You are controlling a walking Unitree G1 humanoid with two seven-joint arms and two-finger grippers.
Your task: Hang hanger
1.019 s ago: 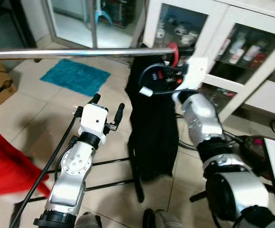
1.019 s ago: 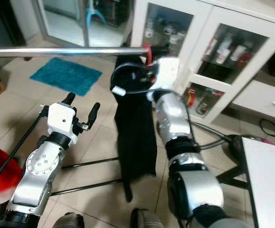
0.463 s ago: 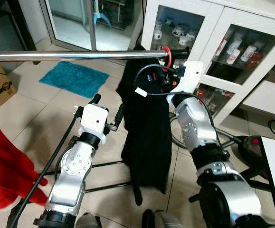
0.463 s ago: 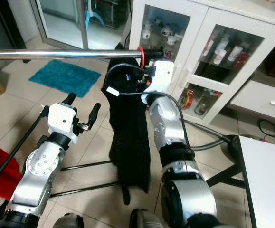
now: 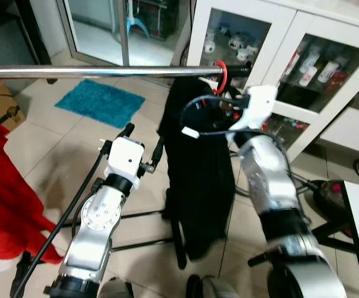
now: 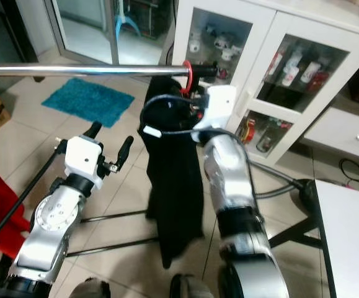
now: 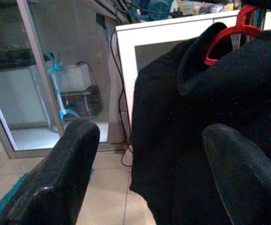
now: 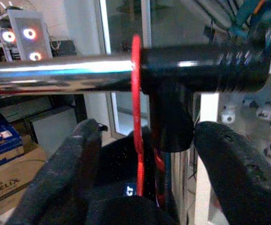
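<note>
A red hanger's hook (image 5: 222, 72) sits over the chrome rail (image 5: 105, 72), right beside its black end cap (image 5: 236, 69). A black garment (image 5: 198, 174) hangs from it. My right gripper (image 8: 147, 127) is raised just under the rail end, open, its fingers (image 8: 79, 159) on either side of the red hook (image 8: 136, 93) without touching it. My left gripper (image 5: 142, 139) is held lower, left of the garment, open with nothing between its fingers (image 7: 65, 178). The hanger's shoulders are hidden inside the garment.
A red garment (image 5: 5, 186) hangs at the far left. A white glass-door cabinet (image 5: 303, 56) stands close behind the rail end. The rack's floor bars (image 5: 136, 214) and black pole (image 5: 61, 223) run under my left arm. A blue mat (image 5: 101, 100) lies on the tiles.
The red hook has stayed on the rail. My right wrist has drawn slightly back and right. The black garment has swung and the view has shifted a little.
</note>
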